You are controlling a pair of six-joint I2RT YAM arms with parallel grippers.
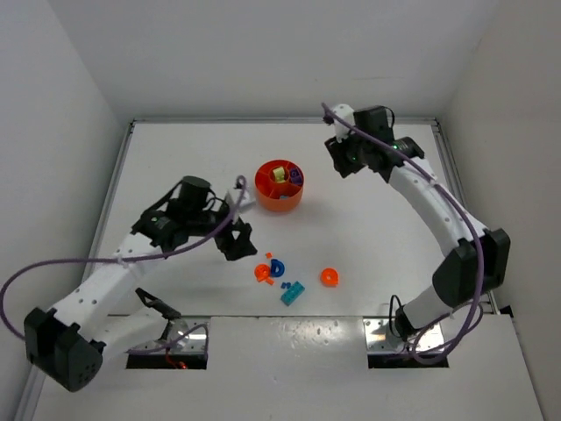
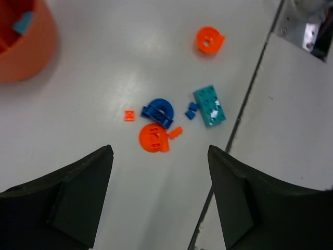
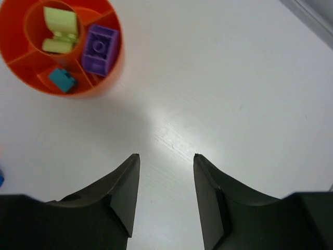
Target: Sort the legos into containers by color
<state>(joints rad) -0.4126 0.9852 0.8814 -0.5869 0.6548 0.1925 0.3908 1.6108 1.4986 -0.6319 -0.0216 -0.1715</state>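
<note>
The containers are the compartments of one round orange dish. It holds a lime green lego, a purple one and a cyan one. Loose legos lie on the table below it: a round orange piece, a blue arch, a cyan brick, another round orange piece and tiny orange and blue bits. My left gripper hangs open and empty just left of that cluster. Right of the dish, my right gripper is open and empty.
A dark seam runs across the table just beyond the cyan brick. Two metal base plates sit at the near edge. White walls close in the table on three sides, and purple cables trail along both arms.
</note>
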